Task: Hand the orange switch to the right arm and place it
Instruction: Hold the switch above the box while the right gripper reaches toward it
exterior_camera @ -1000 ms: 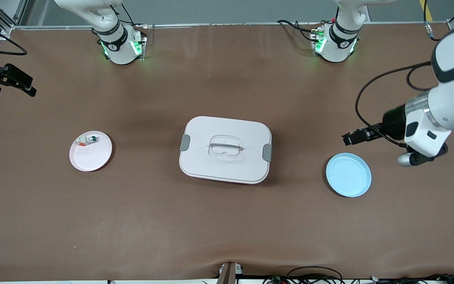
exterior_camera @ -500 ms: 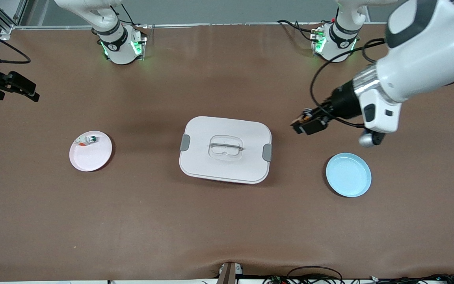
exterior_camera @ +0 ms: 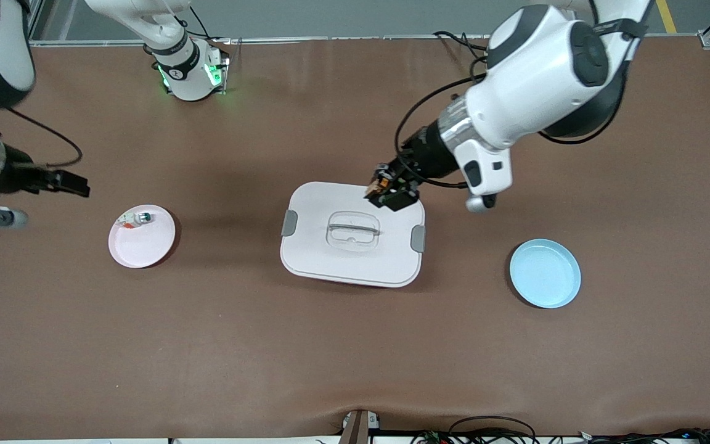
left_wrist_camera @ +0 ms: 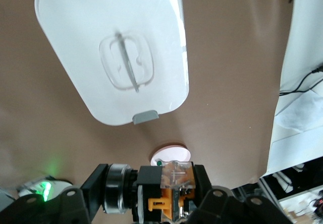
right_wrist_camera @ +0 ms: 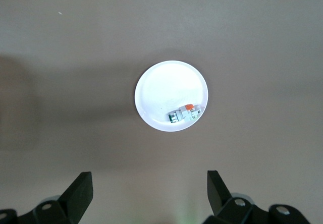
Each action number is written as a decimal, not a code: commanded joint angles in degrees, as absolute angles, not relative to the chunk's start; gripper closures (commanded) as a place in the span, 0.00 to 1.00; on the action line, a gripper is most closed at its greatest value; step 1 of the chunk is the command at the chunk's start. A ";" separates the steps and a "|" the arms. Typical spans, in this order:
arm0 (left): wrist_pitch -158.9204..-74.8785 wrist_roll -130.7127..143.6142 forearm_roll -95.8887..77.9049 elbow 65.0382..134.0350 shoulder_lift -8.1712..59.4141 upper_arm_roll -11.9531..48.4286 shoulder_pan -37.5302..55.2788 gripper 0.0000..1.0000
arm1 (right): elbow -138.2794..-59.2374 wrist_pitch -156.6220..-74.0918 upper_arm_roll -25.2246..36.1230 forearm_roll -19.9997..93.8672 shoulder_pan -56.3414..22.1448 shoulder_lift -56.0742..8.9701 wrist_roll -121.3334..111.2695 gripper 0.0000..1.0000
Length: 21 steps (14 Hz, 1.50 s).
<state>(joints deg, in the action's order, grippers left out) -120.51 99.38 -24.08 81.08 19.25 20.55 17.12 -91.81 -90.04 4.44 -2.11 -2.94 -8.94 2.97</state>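
Left gripper (exterior_camera: 390,192) swung over white box (exterior_camera: 330,250), jaws pinching orange switch (exterior_camera: 381,184); right gripper (exterior_camera: 77,185) jaws spread.

The scene contains two white robot arms, each ending in one black two-finger gripper: the left gripper (exterior_camera: 390,192) and the right gripper (exterior_camera: 74,184). There are two round plates: one pale pink plate (exterior_camera: 145,246) and one light blue plate (exterior_camera: 545,274). There is one white rectangular lidded container (exterior_camera: 352,234) with two grey side clips. There are two small switch parts: one orange switch (exterior_camera: 382,184) and one small white piece with teal and red bits (exterior_camera: 135,218).
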 commanded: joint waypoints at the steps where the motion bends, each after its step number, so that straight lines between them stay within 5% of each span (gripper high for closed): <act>1: -127.41 107.03 -24.26 79.45 21.79 20.04 21.25 0.75 | -89.74 -88.51 3.87 -3.43 -2.29 -9.40 2.64 0.00; 6: -138.59 113.99 -23.12 79.28 24.78 19.69 25.92 0.75 | -89.65 -88.42 3.34 -0.63 -3.16 -9.41 2.90 0.00; 14: -139.22 114.87 -21.45 79.28 25.75 19.69 26.81 0.75 | -89.74 -94.30 3.43 34.14 -7.56 -9.31 2.29 0.00; 21: -139.22 114.87 -21.18 79.28 25.58 19.78 26.81 0.75 | -90.09 -103.69 3.25 43.24 -14.57 -8.88 1.93 0.00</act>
<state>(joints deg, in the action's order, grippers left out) -138.97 113.12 -22.69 80.78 25.08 20.19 26.09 -89.71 -100.99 2.85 41.02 -12.31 -9.57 2.49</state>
